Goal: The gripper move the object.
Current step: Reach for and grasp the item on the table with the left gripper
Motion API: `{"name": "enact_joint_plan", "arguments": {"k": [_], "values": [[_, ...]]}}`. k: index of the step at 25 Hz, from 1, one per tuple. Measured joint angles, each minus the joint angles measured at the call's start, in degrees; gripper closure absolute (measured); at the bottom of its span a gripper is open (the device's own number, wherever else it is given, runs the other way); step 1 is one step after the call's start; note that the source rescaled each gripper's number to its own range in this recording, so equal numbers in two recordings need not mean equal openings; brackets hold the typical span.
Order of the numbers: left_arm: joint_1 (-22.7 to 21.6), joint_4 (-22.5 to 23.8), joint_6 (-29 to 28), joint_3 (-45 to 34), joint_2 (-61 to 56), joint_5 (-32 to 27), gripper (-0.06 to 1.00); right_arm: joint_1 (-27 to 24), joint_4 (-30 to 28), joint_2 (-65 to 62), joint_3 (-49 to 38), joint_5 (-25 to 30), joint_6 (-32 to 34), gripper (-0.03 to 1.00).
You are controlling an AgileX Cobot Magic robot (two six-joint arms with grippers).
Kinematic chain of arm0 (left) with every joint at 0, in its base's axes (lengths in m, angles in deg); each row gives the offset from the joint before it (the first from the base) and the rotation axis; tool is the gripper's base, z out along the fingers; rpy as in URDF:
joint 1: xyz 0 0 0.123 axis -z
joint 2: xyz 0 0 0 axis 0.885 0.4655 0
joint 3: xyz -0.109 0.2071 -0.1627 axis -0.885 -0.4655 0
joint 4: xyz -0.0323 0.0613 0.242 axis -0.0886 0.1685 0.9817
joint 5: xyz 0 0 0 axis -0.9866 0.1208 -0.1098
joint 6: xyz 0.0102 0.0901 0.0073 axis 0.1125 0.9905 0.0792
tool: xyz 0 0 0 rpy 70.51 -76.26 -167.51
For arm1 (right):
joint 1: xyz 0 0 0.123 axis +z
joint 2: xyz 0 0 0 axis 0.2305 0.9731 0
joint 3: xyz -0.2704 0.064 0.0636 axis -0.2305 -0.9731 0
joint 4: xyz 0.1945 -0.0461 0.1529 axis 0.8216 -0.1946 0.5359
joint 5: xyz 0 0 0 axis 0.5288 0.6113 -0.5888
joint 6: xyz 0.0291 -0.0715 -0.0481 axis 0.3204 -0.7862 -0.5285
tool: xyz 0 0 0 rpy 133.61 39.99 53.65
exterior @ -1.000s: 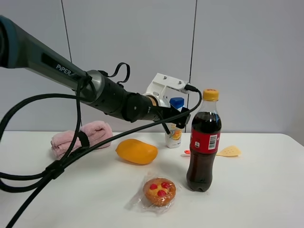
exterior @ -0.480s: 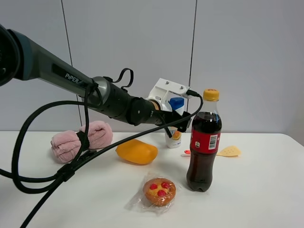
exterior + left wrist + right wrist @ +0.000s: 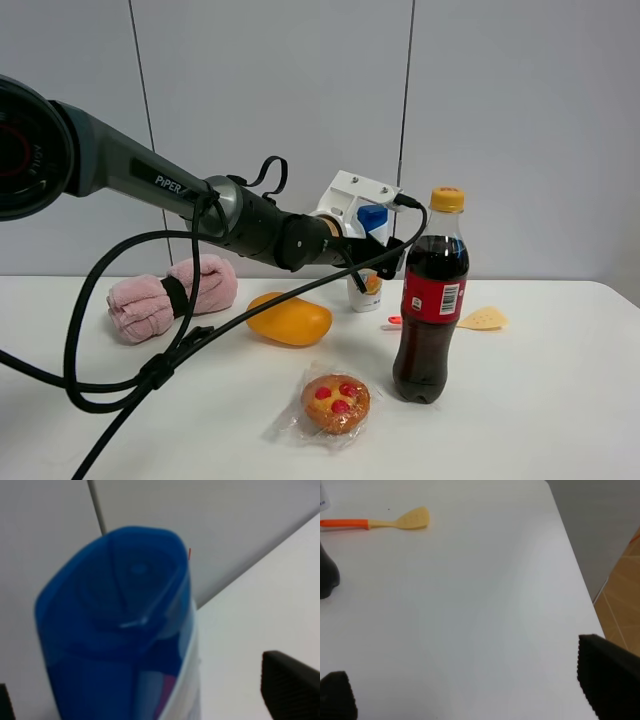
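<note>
Shampoo bottle (image 3: 366,292), small and white with a blue cap and an orange-yellow label, stands upright on a white table (image 3: 560,400), just behind the cola bottle (image 3: 430,300) and a little to its left. The left gripper (image 3: 378,258), a black claw under a white boxy mount, reaches in from the left at the height of the blue cap. In the left wrist view the cap takes up much of the left half of the frame, and the black fingers (image 3: 292,690) show only at the far edges. They are spread on either side of the bottle with a gap showing, so the claw is open around it rather than clamped. Left of the cola bottle lies a yellow mango (image 3: 288,319), and farther left a rolled pink towel (image 3: 170,295). In front of the cola bottle and to its left sits a wrapped muffin with red spots (image 3: 336,402). Behind it to the right lies a yellow spatula with an orange handle (image 3: 482,319). A thick black cable (image 3: 150,370) loops down from the arm. The right gripper (image 3: 472,687) appears only in its own wrist view, fingers wide apart over bare table, holding nothing.
</note>
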Motion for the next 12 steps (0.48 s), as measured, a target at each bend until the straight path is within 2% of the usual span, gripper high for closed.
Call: {"name": "enact_joint_plan", "arguments": {"k": [12], "values": [[-2.24, -1.90, 0.00, 0.00, 0.06, 0.00, -0.06, 0.00, 0.00, 0.00, 0.00, 0.00, 0.00, -0.03]]}}
